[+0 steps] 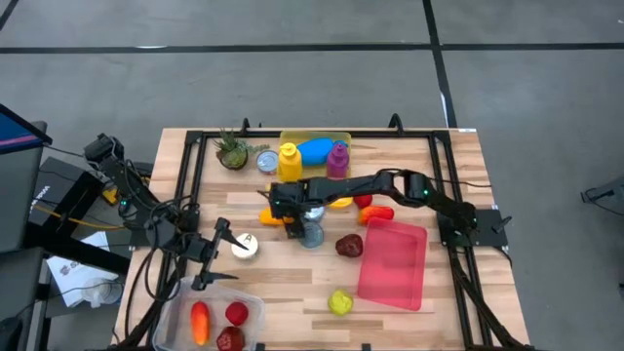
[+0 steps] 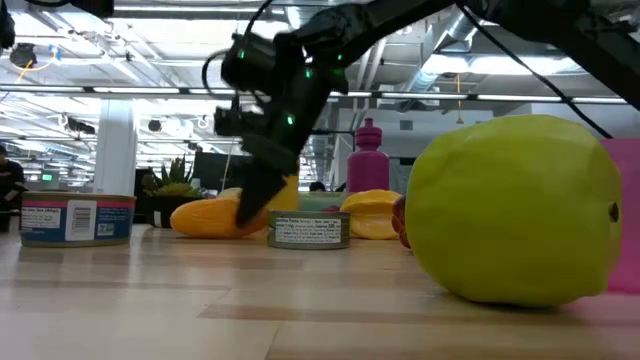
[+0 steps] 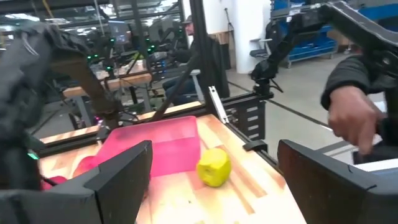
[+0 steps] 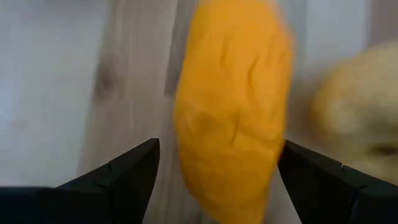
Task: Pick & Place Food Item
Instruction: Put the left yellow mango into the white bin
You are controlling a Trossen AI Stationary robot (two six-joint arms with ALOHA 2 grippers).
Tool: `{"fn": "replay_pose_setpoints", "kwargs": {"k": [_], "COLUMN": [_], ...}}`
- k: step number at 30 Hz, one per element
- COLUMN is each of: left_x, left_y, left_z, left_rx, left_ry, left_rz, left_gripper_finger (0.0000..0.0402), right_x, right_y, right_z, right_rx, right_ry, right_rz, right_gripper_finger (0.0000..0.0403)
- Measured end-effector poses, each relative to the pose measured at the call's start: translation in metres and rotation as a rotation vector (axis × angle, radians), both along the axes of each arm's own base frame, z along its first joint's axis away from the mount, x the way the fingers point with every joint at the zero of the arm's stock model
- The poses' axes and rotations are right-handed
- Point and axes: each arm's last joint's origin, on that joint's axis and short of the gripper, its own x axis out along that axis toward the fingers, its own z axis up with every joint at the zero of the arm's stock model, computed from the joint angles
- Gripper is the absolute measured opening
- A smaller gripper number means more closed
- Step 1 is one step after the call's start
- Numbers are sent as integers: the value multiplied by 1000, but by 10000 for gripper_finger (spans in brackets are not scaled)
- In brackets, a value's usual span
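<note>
Below my right gripper [image 4: 217,180], framed between its two spread fingers, lies the orange food item [image 4: 230,106], on the bare wood of the table [image 1: 283,278]. In the high view that gripper [image 1: 276,213] sits near the table's middle, reaching in from three o'clock, and the orange piece [image 1: 268,214] peeks out at its nine o'clock edge, just beside the small can [image 1: 311,234] at about five o'clock from it. The jaws stand wide and hold nothing yet.

What matters for the coming move: the piece is elongated, and in the wrist view its long axis runs straight away from me, between the fingers rather than across them. So, as I judge it, the fingers bracket its narrow width and a straight descent should put one on each flank. The low view shows the fingertips [image 2: 250,205] already down close to the piece [image 2: 205,217], though I cannot tell whether they touch it.

My left gripper [image 1: 213,255] waits, also open and empty, at about eight o'clock, near the clear container [image 1: 171,312]. My right arm is plainly the nearer one.
</note>
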Motion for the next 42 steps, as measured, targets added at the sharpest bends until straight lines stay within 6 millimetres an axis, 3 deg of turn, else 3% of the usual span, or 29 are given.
{"fn": "replay_pose_setpoints", "kwargs": {"k": [4,9,13,18,30,34,42], "left_x": [4,6,6,6,6,6,6], "left_y": [4,7,8,8,8,8,8], "left_z": [0,0,0,0,-1,-1,0], "left_rx": [1,0,-2,-23,-20,-15,-22], "left_ry": [0,1,1,6,14,18,8], "left_rz": [34,59,62,61,61,61,61], "left_gripper_finger": [337,337,337,337,337,337,337], "right_x": [2,3,4,4,-1,-9,-34], "right_y": [5,14,20,25,67,90,130], "right_z": [-12,-11,-7,-5,2,23,90], "right_rx": [2,10,16,28,-54,-108,-200], "right_ry": [15,4,-16,-14,-18,-56,-211], "right_rz": [-5,-19,-31,-73,-119,-128,-196], "right_gripper_finger": [308,280,220,117,114,114,113]}}
